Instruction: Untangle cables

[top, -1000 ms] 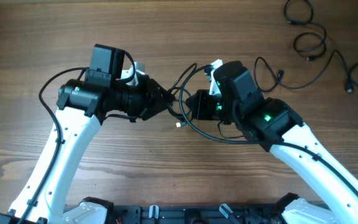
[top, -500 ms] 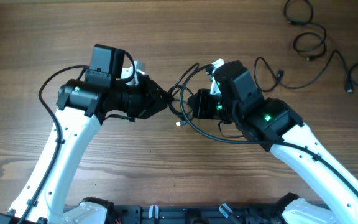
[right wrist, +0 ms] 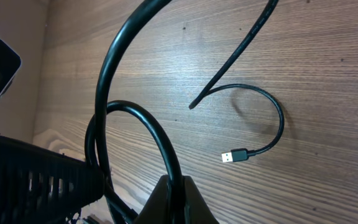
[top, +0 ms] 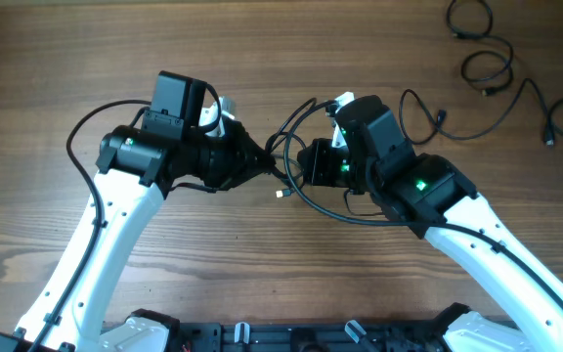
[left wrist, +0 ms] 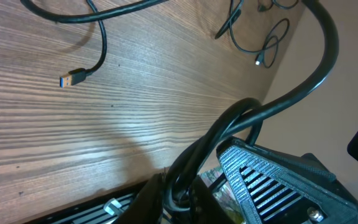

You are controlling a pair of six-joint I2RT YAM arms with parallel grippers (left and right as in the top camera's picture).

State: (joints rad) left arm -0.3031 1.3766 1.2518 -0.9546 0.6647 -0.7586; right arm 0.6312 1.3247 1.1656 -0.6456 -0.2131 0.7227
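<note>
A tangle of black cables (top: 313,208) hangs between my two grippers at the table's middle, and one end with a silver USB plug (top: 281,194) hangs just below them. My left gripper (top: 268,162) comes in from the left. In the left wrist view, the left gripper (left wrist: 176,193) has its fingers pressed on a bunch of black cable strands (left wrist: 229,127). My right gripper (top: 297,166) faces it from the right. In the right wrist view, the right gripper (right wrist: 176,183) is shut on one strand of a cable loop (right wrist: 148,127). The USB plug (right wrist: 235,156) hangs above the wood.
More black cables (top: 487,66) lie coiled at the far right corner, and a long one (top: 516,103) trails toward the right edge. The right arm's ribbed housing (left wrist: 272,180) sits close beside my left fingers. The left arm's body (right wrist: 30,180) crowds the right wrist view.
The left arm has shifted slightly right toward the right gripper, and its jaws have narrowed onto the cable strands. The right arm has not moved.
</note>
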